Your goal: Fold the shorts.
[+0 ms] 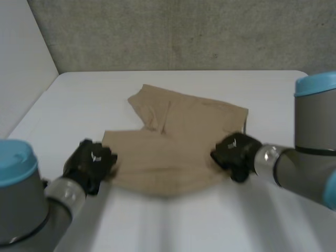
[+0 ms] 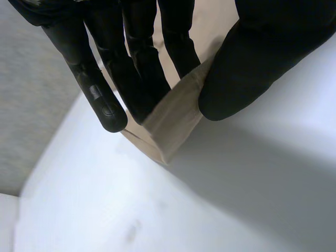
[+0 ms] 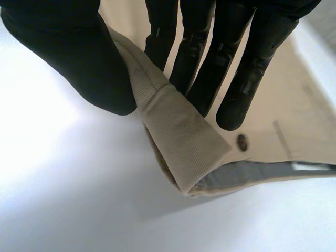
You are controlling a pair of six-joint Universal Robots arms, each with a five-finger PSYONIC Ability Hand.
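Observation:
Tan shorts (image 1: 173,142) lie spread on the white table (image 1: 173,220), their near edge towards me. My left hand (image 1: 90,164) pinches the near left corner of the shorts (image 2: 176,118) between fingers (image 2: 144,79) and thumb (image 2: 252,63). My right hand (image 1: 236,152) pinches the near right corner (image 3: 184,142), thumb (image 3: 79,58) on one side and fingers (image 3: 210,68) on the other; that corner is lifted a little, and its grey inner band (image 3: 247,173) shows.
A grey wall (image 1: 178,31) runs behind the table's far edge. A pale side panel (image 1: 21,63) stands at the left. Bare table stretches in front of the shorts and to both sides.

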